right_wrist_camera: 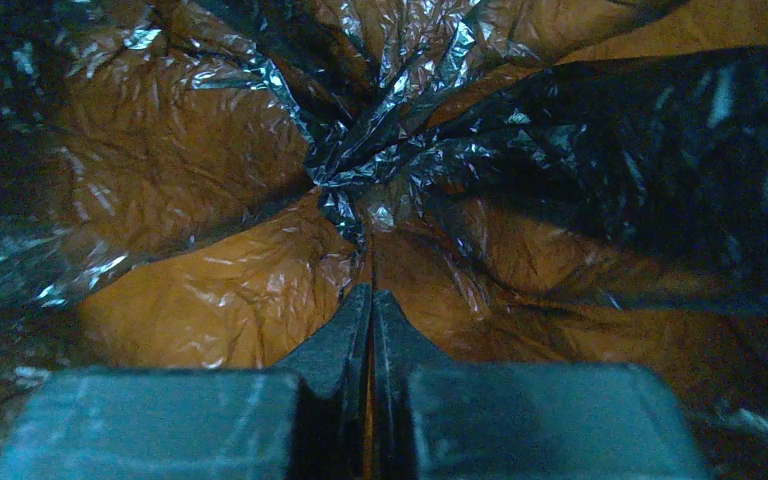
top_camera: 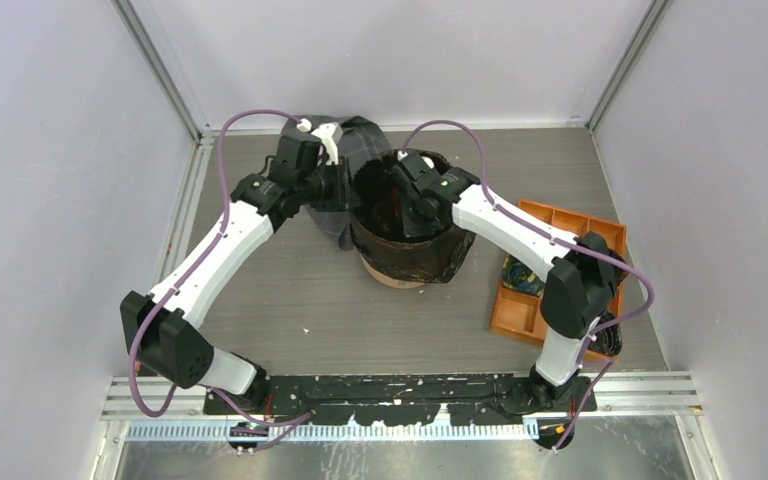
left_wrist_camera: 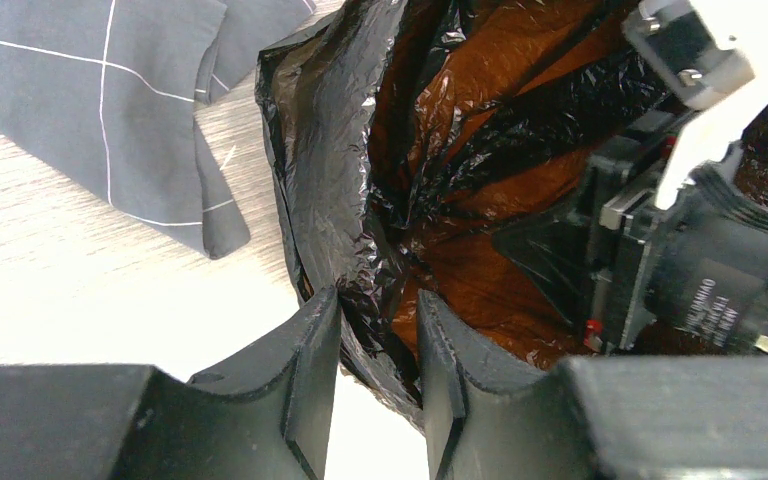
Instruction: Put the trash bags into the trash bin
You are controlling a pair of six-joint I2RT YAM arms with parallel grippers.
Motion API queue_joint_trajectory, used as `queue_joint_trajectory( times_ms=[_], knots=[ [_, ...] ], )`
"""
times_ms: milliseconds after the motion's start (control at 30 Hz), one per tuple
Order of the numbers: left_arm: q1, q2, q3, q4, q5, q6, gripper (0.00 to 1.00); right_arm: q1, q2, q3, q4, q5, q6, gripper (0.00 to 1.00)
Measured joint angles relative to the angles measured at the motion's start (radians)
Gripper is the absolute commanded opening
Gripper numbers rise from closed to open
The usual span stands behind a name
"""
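Where the two arms meet: the bin [top_camera: 397, 279] is stood mid-table, with the bag [top_camera: 430, 262] spread inside it and folded out over its rim.
Bag: the walls and floor are seen lined with black film in both wrist views, with orange showing through. The film is gathered into a wrinkled knot at the bottom centre. Only one bag is seen in the bin.
Left claw [left_wrist_camera: 375, 310]: it is set at the bin's left rim with a narrow gap, and a fold of the bag's edge is caught between the jaws. Whether the rim itself is clamped too cannot be told.
Right claw [right_wrist_camera: 371, 295]: it is placed deep inside the bin with the jaws pressed all but together and nothing held. The tips are aimed at the gathered film.
Cloth [left_wrist_camera: 110, 110]: it is laid flat on the table just beside the bin.
Tray [top_camera: 560, 225]: it is set well to the right and is not involved.
Done: the bag is judged to be in, opened and cuffed over most of the rim.
To do: the floor film is judged to need pressing flat and the left edge settling, after which both claws are to be freed and withdrawn.
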Motion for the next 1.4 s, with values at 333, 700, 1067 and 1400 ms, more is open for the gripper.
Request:
queue_joint_trajectory(
  times_ms=[333, 700, 1067, 1400],
  knots=[
    [0.000, 0.006, 0.011, -0.010, -0.003, 0.000, 0.36, 0.000, -0.093, 0.026, -0.010, -0.004, 0.003, 0.17],
    [0.000, 0.006, 0.013, -0.011, -0.004, 0.000, 0.37, 0.000, -0.284, 0.026, -0.036, 0.030, 0.008, 0.42],
    [0.000, 0.006, 0.016, -0.011, -0.005, 0.000, 0.38, -0.006, -0.443, -0.008, -0.084, 0.144, 0.007, 0.71],
    [0.000, 0.006, 0.026, -0.014, -0.005, 0.003, 0.65, -0.025, -0.551, -0.194, -0.057, 0.152, 0.034, 0.89]
  ],
)
